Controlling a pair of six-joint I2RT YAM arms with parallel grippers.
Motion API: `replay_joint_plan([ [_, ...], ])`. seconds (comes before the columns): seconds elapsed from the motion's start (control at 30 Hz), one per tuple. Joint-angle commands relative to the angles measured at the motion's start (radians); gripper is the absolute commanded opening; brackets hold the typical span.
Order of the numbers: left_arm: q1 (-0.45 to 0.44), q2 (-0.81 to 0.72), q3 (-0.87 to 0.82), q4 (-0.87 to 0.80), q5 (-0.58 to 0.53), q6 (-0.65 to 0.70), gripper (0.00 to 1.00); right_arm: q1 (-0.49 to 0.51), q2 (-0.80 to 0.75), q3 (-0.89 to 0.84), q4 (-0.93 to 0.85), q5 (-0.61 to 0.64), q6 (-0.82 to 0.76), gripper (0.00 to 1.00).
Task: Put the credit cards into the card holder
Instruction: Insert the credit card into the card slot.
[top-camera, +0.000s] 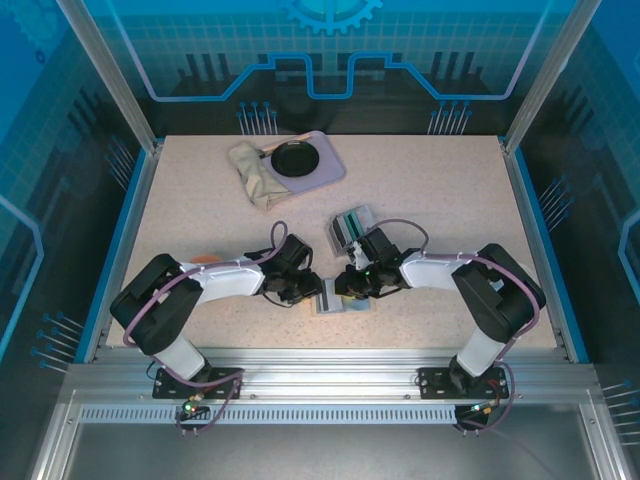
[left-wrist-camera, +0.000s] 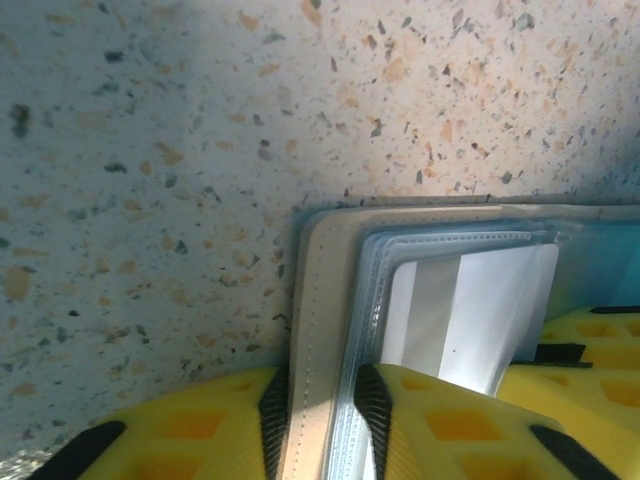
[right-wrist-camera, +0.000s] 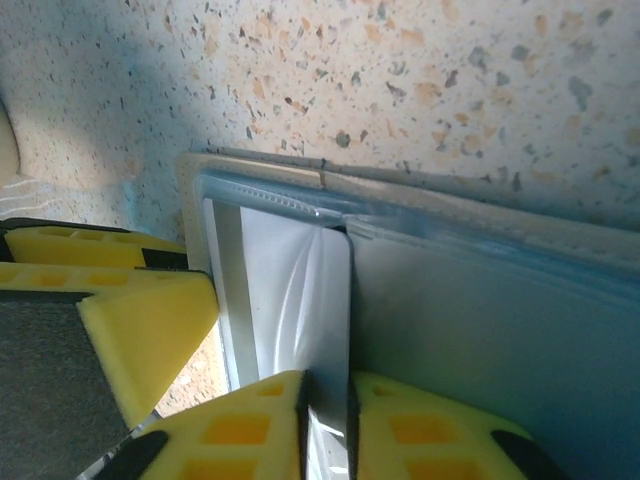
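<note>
1. From above, the two wrists cover part of the card holder (top-camera: 328, 298). Much of it shows between and below them, on the arm-base side of the card tray (top-camera: 350, 228) and close to it.
2. The upright cards in the card tray are too small to tell apart.
3. In the left wrist view the card holder (left-wrist-camera: 320, 290) is cut off at the right and bottom edges. A white credit card (left-wrist-camera: 470, 310) with a grey stripe lies among cloudy clear sleeves, its lower end hidden behind a yellow finger.
4. The left gripper (left-wrist-camera: 320, 420), left of the card holder as seen from above (top-camera: 300, 292), has its jaws open around the tan outer edge and the stacked sleeves.
5. The right gripper (right-wrist-camera: 327, 420) has its jaws standing narrow on either side of the credit card's (right-wrist-camera: 290, 300) edge. I cannot tell whether they pinch it or merely flank it.
6. The card holder (right-wrist-camera: 450, 190) lies flat on the tabletop (top-camera: 450, 200), opened, inside up. Its long axis runs left to right, from one gripper to the other (top-camera: 350, 285).
</note>
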Motion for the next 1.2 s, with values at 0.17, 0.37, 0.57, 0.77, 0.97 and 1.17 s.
replay_joint_plan([
  [0.17,-0.012,-0.067,0.02,-0.06,-0.078,0.024,0.39,0.013,-0.133,0.054,-0.269,0.145,-0.136,0.27],
  [0.37,-0.037,-0.092,0.081,-0.073,-0.058,0.071,0.36,0.012,-0.125,0.068,-0.304,0.16,-0.17,0.13],
  [0.57,-0.053,-0.001,0.129,0.006,0.067,0.077,0.33,0.013,-0.071,0.048,-0.288,0.159,-0.165,0.09],
  [0.77,-0.059,0.105,0.131,0.035,0.107,0.05,0.28,0.005,-0.045,0.042,-0.34,0.228,-0.202,0.09],
  [0.97,-0.057,0.119,0.088,-0.027,0.036,0.045,0.25,-0.01,-0.057,0.052,-0.443,0.329,-0.243,0.07],
  [1.17,-0.057,0.1,0.07,-0.037,0.02,0.072,0.26,-0.024,-0.052,0.079,-0.493,0.388,-0.292,0.07],
])
